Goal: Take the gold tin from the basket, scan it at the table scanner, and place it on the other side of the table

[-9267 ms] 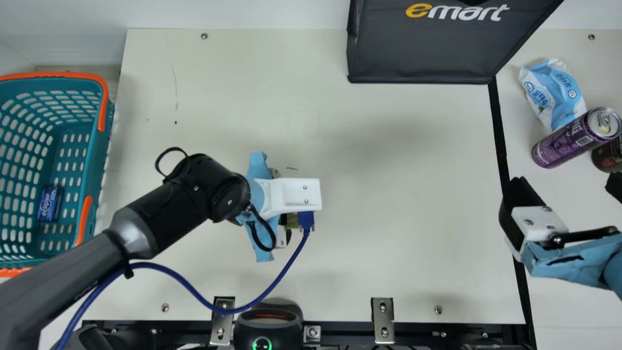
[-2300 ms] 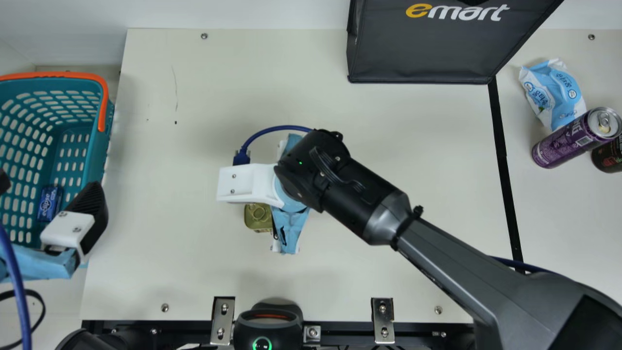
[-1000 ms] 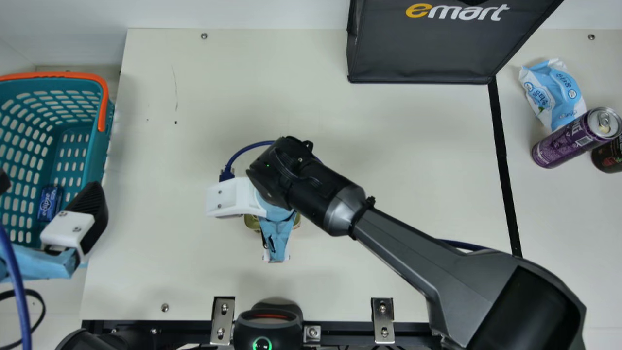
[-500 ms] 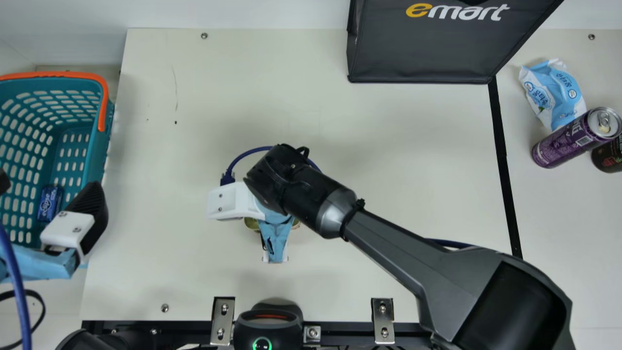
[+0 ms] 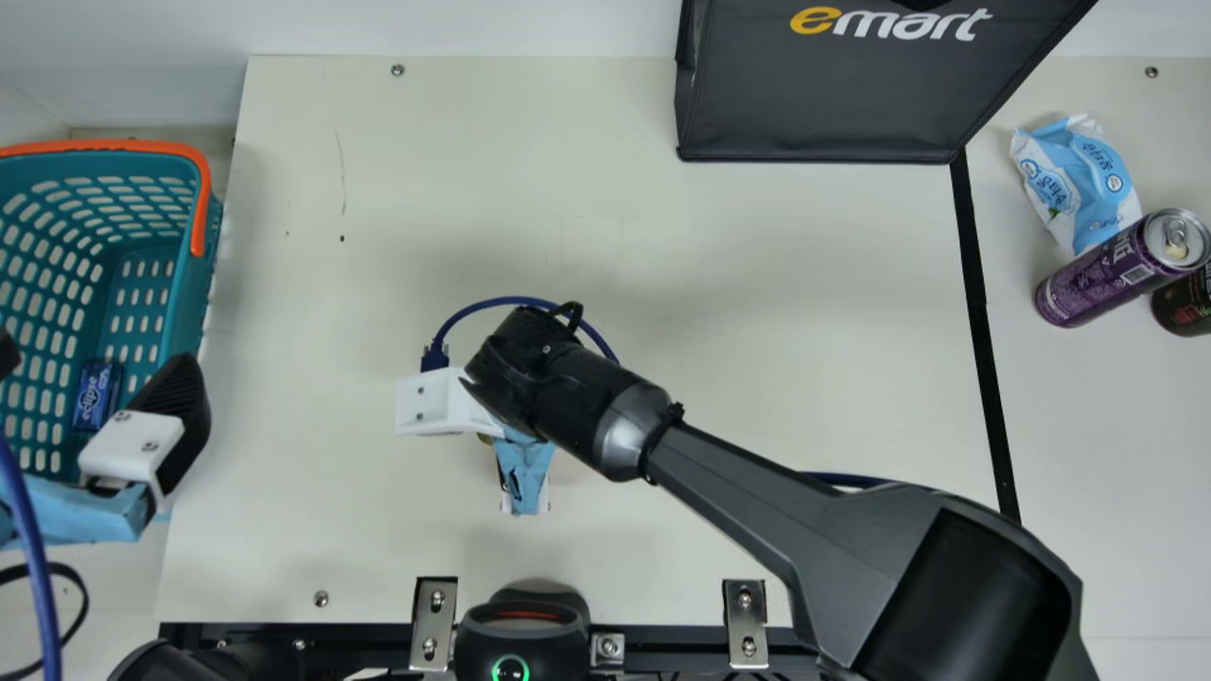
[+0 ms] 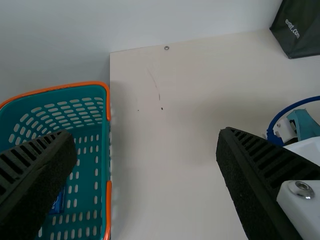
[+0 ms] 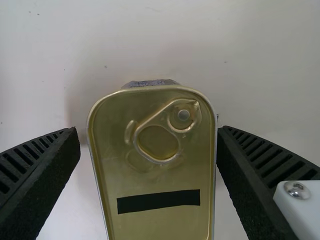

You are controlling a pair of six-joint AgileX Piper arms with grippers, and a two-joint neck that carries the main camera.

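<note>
At the near edge of the table [image 5: 851, 567], the scanner [image 5: 512, 643] sits between two brackets [image 5: 434, 629], its base cut off by the main view's lower edge. The right arm [image 5: 747, 492] spans from the near right to the table's middle, and table separates the right gripper [image 5: 525, 468] from the scanner. The right gripper's fingers are apart, one along each long side of the tin [image 7: 165, 175]. One side shows a narrow gap; at the other, contact or clearance cannot be determined. The tin is on the table, ring-pull face visible; its end is cut off in the right wrist view, and the right arm conceals most of it in the main view. A grey patch [image 7: 150, 83] at its rounded end is unidentifiable. The left gripper [image 5: 95, 352] is open at the basket [image 5: 194, 303], fingers apart and holding nothing; one finger is mostly cut off in the main view. A blue pack [image 5: 96, 395] lies inside the basket, whose outer side is cut off. Open room extends between basket and right gripper, and from there to the bag [image 5: 823, 104]. Beyond the black strip [image 5: 979, 331], a dark can [image 5: 1183, 307] is partly hidden by the purple can [image 5: 1097, 279], with the packet [image 5: 1074, 180] farther back. The bag's top is cut off.
</note>
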